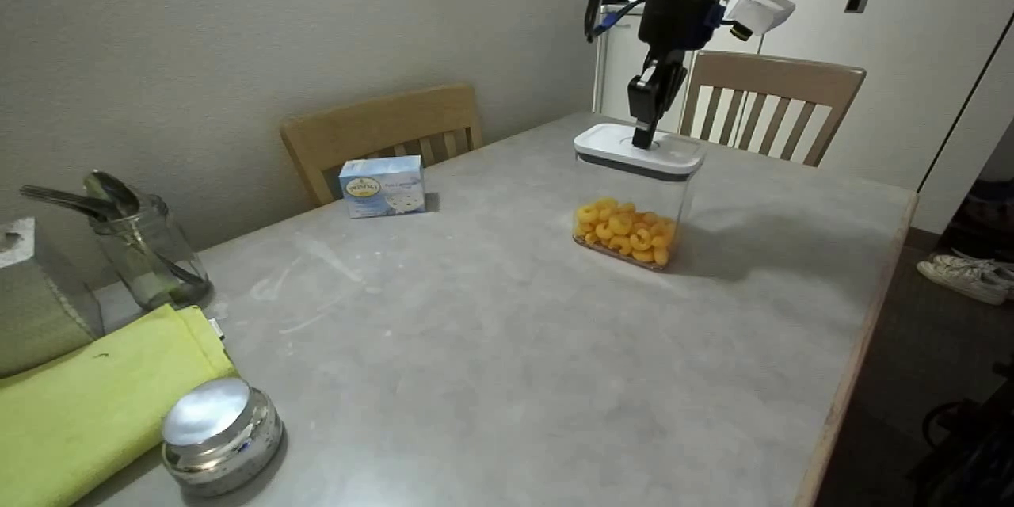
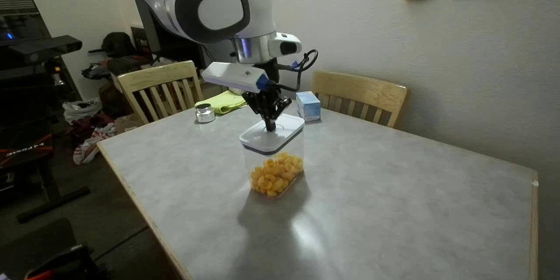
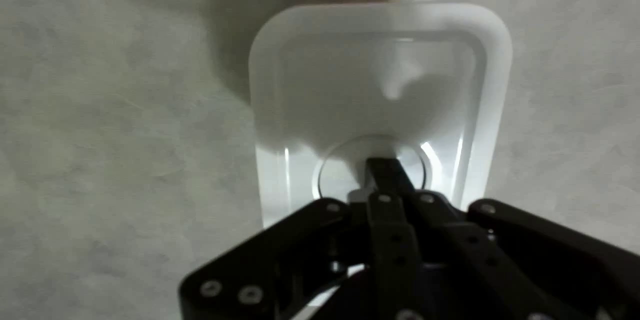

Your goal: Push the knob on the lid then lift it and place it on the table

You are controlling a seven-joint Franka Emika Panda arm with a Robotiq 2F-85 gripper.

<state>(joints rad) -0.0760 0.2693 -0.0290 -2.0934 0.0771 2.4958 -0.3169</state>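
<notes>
One black claw [image 1: 643, 144], mine, pressed together, seems to touch the round whitish knob [image 3: 344, 167] I should push straight down, on the white rounded-rectangular plastic lid [image 3: 340, 85] capping a clear container [image 1: 634, 186].

arm [image 2: 221, 11]: bent, angled from above | wrist [image 2: 253, 49]: nearly vertical | jaws: closed together, pointing down
</notes>
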